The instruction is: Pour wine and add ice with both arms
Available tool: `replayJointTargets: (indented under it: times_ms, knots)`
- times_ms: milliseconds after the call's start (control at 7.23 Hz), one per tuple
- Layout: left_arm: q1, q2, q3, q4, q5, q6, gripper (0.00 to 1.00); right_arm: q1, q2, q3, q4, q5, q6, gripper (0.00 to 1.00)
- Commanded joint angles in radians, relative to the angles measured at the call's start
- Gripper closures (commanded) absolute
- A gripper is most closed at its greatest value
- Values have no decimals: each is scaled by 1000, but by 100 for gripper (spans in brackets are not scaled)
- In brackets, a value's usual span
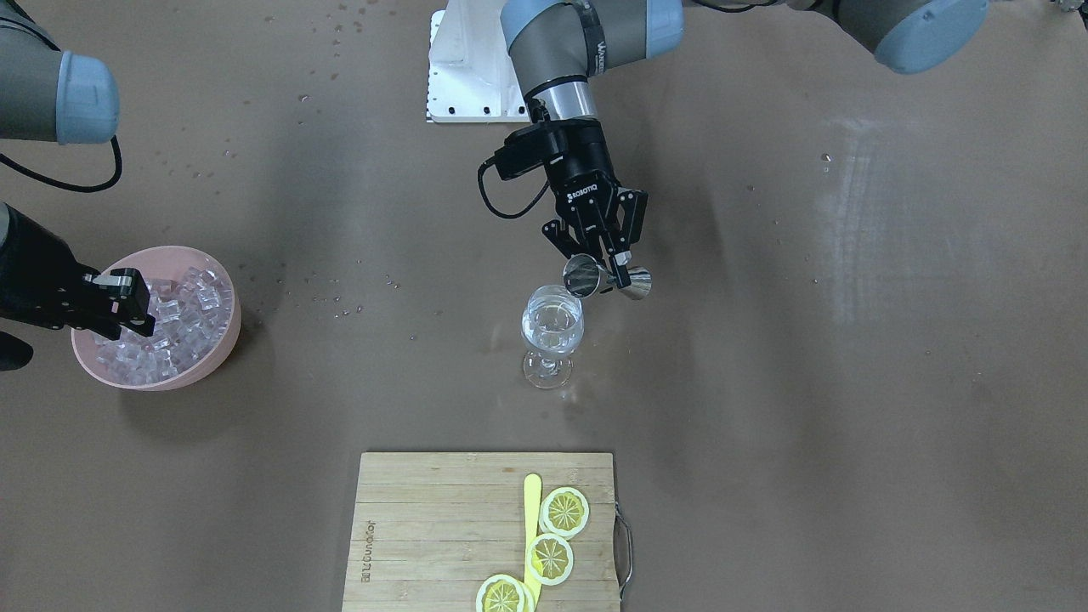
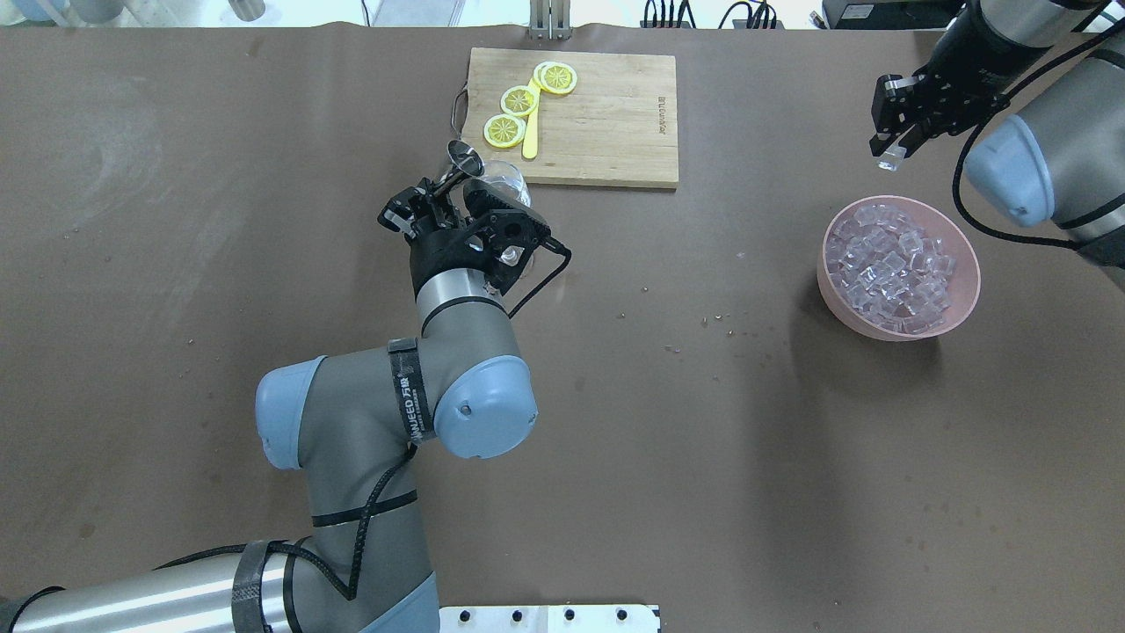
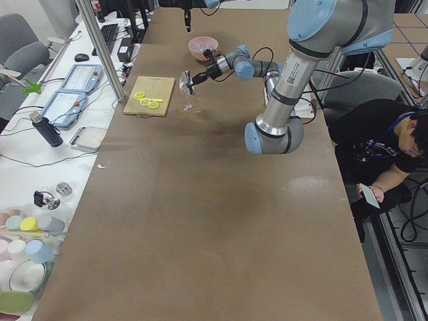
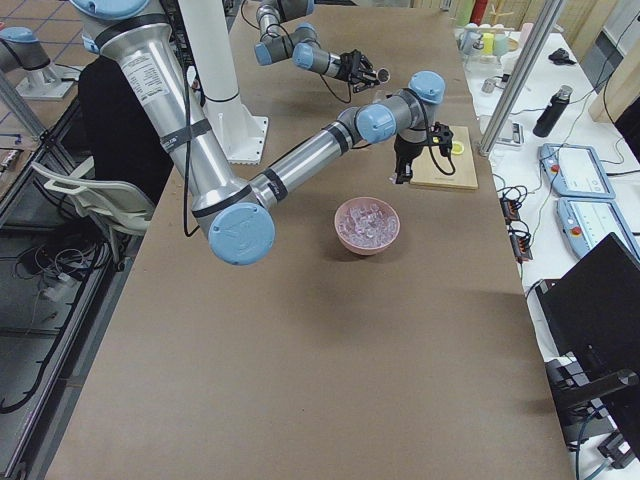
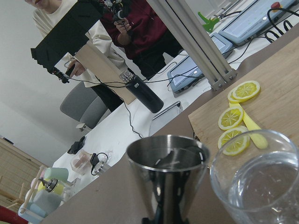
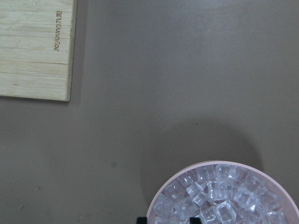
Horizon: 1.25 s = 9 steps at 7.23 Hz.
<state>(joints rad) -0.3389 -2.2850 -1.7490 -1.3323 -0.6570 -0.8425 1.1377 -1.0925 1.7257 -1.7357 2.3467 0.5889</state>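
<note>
My left gripper [image 1: 605, 265] is shut on a steel jigger [image 1: 595, 278], held tilted just above and beside the rim of a wine glass [image 1: 552, 327] that holds clear liquid. The jigger [image 5: 168, 172] and glass [image 5: 261, 184] fill the left wrist view. My right gripper [image 2: 892, 148] is shut on one clear ice cube [image 2: 892, 160] and holds it above the far side of a pink bowl [image 2: 879, 330]. The bowl is heaped with ice [image 2: 892, 268]. The heap also shows in the right wrist view [image 6: 219, 198].
A wooden cutting board [image 2: 606, 114] with four lemon slices [image 2: 518, 99] and a yellow stick lies beyond the glass. The white base block [image 1: 463, 72] is at the robot's side. Water drops speckle the brown table.
</note>
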Motion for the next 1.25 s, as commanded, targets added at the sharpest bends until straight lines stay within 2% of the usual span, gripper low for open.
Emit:
replayJointTargets:
  times_ms: [0, 554, 1107]
  knots:
    - [-6, -17, 2, 65, 0, 2, 100, 2, 6, 0, -1, 2, 0, 100]
    - [-15, -68, 78, 84, 7, 3, 100, 5, 6, 2, -1, 5, -1, 100]
    - [-32, -74, 83, 105, 7, 88, 100, 7, 6, 0, -1, 10, 0, 100]
